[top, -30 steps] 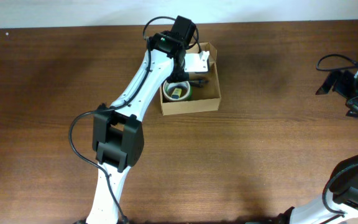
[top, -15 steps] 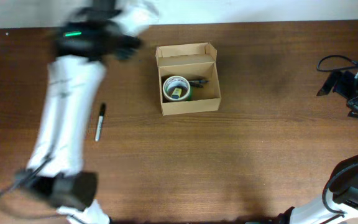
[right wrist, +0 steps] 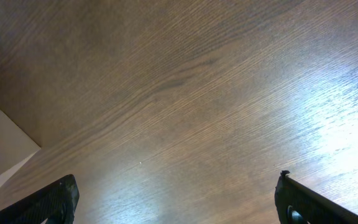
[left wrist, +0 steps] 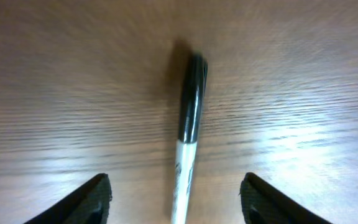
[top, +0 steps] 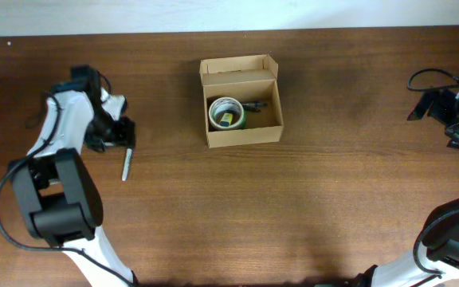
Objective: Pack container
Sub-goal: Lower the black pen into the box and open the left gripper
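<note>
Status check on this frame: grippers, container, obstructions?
Left gripper open, straddling marker on table, not gripping. Right gripper open, parked. Container open, tape roll inside. Nothing blocking.

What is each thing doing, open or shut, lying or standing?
container: open, lid flap back.
tape roll: lying flat inside the container.
marker: capped, lying on the table.
left gripper: open, above the marker, not touching.
right gripper: open, empty.

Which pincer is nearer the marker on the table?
Left. The left pincer is right over the marker, open astride it; the right pincer sits far off at the table's right edge.
</note>
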`<state>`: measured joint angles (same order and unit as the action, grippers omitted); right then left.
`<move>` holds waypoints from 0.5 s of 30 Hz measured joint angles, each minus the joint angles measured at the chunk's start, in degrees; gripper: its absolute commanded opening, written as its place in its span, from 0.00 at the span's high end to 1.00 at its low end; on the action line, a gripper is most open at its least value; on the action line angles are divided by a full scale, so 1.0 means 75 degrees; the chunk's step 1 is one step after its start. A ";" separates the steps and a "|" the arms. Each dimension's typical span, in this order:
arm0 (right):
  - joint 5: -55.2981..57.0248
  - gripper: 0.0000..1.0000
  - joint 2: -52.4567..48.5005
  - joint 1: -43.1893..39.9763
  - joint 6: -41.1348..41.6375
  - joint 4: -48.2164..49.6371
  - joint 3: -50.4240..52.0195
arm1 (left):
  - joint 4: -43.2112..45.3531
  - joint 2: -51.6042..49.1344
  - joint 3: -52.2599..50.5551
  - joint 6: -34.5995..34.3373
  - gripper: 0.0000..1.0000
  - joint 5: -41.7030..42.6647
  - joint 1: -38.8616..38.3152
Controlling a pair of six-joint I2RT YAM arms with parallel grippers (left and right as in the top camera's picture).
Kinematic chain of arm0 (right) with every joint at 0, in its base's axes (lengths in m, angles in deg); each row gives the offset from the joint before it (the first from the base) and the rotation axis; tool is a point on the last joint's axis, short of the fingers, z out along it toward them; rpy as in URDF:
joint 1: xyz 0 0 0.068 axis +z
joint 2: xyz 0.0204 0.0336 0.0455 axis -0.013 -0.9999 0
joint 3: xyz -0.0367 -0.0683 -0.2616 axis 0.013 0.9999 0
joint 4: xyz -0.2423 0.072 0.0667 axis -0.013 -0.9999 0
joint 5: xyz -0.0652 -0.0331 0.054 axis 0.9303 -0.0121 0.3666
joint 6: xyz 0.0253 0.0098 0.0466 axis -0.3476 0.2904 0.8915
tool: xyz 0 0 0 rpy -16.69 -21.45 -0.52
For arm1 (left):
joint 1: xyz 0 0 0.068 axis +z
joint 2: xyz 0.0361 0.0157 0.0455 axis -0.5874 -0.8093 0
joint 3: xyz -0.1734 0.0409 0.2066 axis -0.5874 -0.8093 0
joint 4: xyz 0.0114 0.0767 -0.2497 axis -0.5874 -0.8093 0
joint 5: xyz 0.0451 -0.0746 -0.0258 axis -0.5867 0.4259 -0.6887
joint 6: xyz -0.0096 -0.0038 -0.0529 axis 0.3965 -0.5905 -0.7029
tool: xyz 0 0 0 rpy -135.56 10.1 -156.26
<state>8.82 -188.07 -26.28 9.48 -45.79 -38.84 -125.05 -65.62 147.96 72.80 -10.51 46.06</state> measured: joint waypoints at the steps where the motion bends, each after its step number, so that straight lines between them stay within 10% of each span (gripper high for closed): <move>1: 0.0000 0.01 0.0000 0.0000 0.0003 0.0012 0.0000 | 0.0134 -0.0041 -0.0163 -0.0029 0.40 -0.0006 -0.0038; 15: 0.0000 0.01 0.0000 0.0000 0.0032 0.0131 0.0000 | 0.1035 -0.0058 -0.0860 -0.0058 0.62 -0.0766 -0.0673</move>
<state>8.82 -188.07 -26.28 9.72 -44.81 -38.84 -117.29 -66.06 141.51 72.36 -16.26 41.01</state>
